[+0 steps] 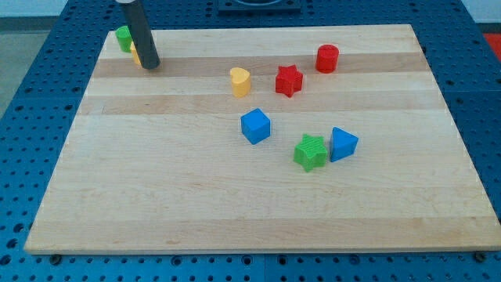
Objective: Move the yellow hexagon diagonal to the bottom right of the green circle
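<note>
Yellow is barely showing, operator: your yellow hexagon [135, 53] sits tucked behind the rod up in the view's top-left corner of the wooden board [235, 204], just a sliver peeking out at the rod's left side. My tip [151, 66] is right against it, on its right and lower side. No claw here, only a plain rod end, so nothing to open or close. The green circle [123, 37] is just above-left of the hexagon, close to or touching it, hard by the board's top edge. I'd say the hexagon already lies down-right of it, so only a small nudge looks needed. Open wood runs right and down; the yellow heart [240, 81] is well apart.
</note>
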Controlling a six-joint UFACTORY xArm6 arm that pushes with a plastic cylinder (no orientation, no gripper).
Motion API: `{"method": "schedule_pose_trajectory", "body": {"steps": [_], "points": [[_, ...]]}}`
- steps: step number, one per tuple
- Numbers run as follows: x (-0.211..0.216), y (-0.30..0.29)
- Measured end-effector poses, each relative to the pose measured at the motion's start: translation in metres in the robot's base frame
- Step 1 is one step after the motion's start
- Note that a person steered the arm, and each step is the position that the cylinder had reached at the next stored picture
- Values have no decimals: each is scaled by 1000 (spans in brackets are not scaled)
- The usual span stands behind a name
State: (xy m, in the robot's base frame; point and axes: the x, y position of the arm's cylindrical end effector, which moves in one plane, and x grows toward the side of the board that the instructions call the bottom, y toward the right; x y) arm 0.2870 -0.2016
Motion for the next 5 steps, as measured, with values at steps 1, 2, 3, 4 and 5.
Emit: {"method": "schedule_pose_trajectory", "body": {"steps": [1, 2, 3, 4, 5], "points": [[-1, -6], [-3, -13], [-5, -14], [1, -6], [25, 30]]}}
